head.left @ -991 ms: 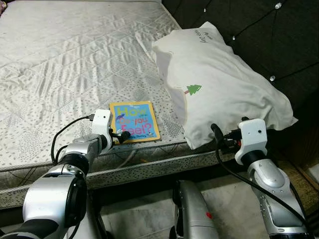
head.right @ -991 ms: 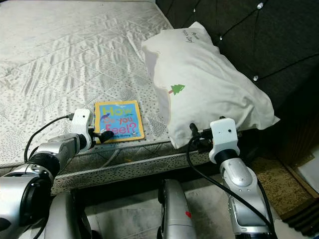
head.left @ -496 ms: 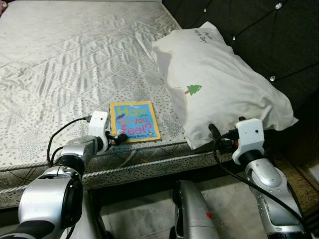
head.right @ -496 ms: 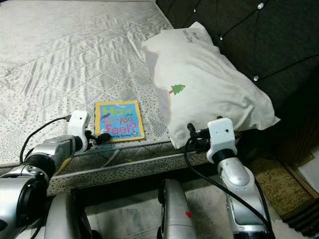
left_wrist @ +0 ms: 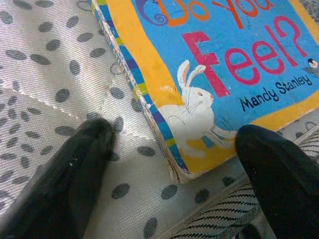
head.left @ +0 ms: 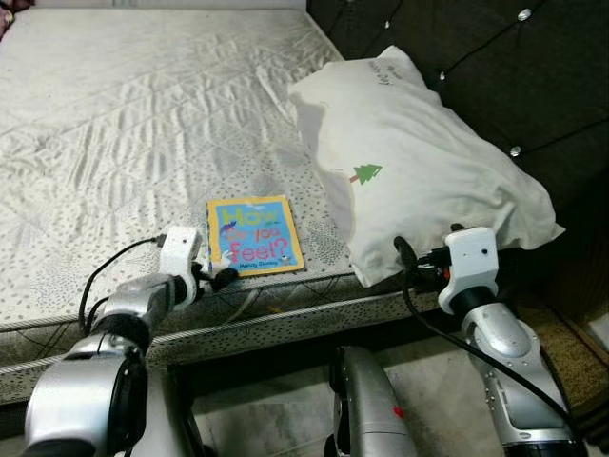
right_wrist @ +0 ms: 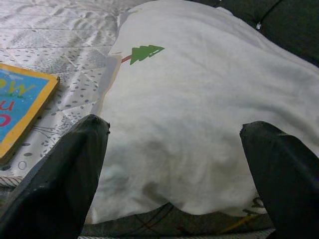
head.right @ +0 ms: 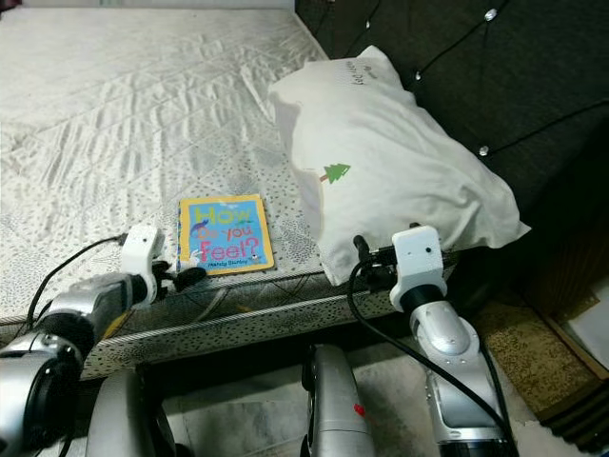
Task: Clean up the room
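Observation:
A yellow-bordered blue children's book (head.left: 253,235) titled "How Do You Feel?" lies flat on the mattress near its front edge. My left gripper (head.left: 221,279) is open at the book's near left corner, one fingertip (left_wrist: 79,169) on the mattress beside the book (left_wrist: 209,74), the other at the book's front edge. A white pillow (head.left: 419,162) with a small green tree print leans against the dark headboard at the right. My right gripper (right_wrist: 174,184) is open just in front of the pillow's (right_wrist: 199,114) lower end, fingers spread on either side, not touching it.
The grey quilted mattress (head.left: 124,124) stretches back and left. A dark tufted headboard (head.left: 504,67) stands at the right. The bed's front edge (head.left: 285,319) runs below the book, with floor beneath.
My left gripper has drawn back toward the front edge of the mattress. The right arm has shifted slightly left. The camera tilted a little.

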`<state>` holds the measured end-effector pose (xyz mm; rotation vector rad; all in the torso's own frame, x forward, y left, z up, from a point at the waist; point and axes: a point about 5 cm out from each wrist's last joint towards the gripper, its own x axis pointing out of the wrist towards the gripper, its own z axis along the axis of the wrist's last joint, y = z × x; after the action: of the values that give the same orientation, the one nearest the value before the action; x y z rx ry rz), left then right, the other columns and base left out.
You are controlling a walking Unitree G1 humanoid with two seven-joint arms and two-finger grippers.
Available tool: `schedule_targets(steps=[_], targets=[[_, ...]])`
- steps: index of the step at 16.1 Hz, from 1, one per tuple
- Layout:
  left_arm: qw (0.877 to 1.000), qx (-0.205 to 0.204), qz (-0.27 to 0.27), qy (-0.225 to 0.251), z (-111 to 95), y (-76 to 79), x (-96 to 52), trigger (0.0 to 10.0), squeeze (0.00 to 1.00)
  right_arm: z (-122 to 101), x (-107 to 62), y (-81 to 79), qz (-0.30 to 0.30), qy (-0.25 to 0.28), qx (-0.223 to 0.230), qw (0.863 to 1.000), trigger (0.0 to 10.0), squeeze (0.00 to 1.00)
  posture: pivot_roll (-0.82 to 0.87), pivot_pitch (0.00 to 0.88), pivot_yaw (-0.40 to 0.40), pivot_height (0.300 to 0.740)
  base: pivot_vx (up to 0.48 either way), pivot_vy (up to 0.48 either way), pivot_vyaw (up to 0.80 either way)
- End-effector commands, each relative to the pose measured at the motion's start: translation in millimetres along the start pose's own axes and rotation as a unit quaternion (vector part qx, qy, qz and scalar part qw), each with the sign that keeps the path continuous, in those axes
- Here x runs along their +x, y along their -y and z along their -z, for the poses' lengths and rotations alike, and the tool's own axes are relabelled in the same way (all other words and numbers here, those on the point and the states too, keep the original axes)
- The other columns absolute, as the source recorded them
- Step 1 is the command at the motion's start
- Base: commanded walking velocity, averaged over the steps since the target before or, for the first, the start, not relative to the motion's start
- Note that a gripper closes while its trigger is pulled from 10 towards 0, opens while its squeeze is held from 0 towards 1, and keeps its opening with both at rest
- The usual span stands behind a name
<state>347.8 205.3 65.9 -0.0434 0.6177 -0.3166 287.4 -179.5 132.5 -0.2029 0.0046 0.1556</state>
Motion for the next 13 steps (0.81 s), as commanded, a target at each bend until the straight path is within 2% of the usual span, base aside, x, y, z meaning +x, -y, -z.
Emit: schedule_targets(steps=[1, 2, 5, 6, 8, 11, 12, 13], targets=[[0.999, -0.004, 0.006, -0.039, 22.6, -1.6, -1.7, 10.0, 0.00, -0.5, 2.2, -1.2, 0.001, 0.003, -0.004, 1.000, 10.0, 0.00, -0.25, 0.046, -0.092, 0.509, 0.000, 0.000, 0.00], [0.999, -0.012, 0.009, -0.035, 33.6, -3.7, -4.2, 10.0, 0.00, 0.2, 6.5, -6.6, -0.006, 0.006, 0.002, 1.000, 10.0, 0.00, -0.22, 0.039, -0.092, 0.509, 0.000, 0.000, 0.00], [1.000, -0.026, 0.006, -0.014, 35.9, -4.3, -5.3, 10.0, 0.00, 0.1, 11.0, -9.2, -0.009, 0.008, 0.004, 1.000, 10.0, 0.00, -0.20, 0.031, -0.089, 0.509, 0.000, 0.000, 0.00], [0.999, -0.034, -0.001, 0.026, 33.6, -3.3, -6.4, 10.0, 0.00, -0.2, 16.4, -11.6, -0.011, 0.013, 0.009, 1.000, 10.0, 0.00, -0.18, 0.019, -0.085, 0.509, 0.000, 0.000, 0.00], [0.997, -0.025, -0.002, 0.069, 29.5, 0.7, -9.0, 10.0, 0.00, -0.2, 22.5, -18.4, -0.016, 0.018, 0.016, 1.000, 10.0, 0.00, -0.15, 0.000, -0.080, 0.509, 0.000, 0.000, 0.00], [0.993, -0.024, -0.016, 0.116, 23.3, 0.8, -13.0, 10.0, 0.00, 0.1, 26.4, -25.2, -0.022, 0.023, 0.022, 0.999, 10.0, 0.00, -0.13, 0.000, -0.074, 0.509, 0.000, 0.000, 0.00], [0.985, -0.025, -0.041, 0.167, 17.1, 0.4, -19.1, 10.0, 0.00, 0.0, 29.9, -28.6, -0.024, 0.028, 0.026, 0.999, 10.0, 0.00, -0.12, 0.000, -0.070, 0.509, 0.000, 0.000, 0.00], [0.982, -0.028, -0.050, 0.181, 15.7, 0.5, -21.1, 10.0, 0.00, 0.0, 31.1, -29.1, -0.023, 0.029, 0.027, 0.999, 10.0, 0.00, -0.11, 0.000, -0.067, 0.509, 0.000, 0.000, 0.00]])
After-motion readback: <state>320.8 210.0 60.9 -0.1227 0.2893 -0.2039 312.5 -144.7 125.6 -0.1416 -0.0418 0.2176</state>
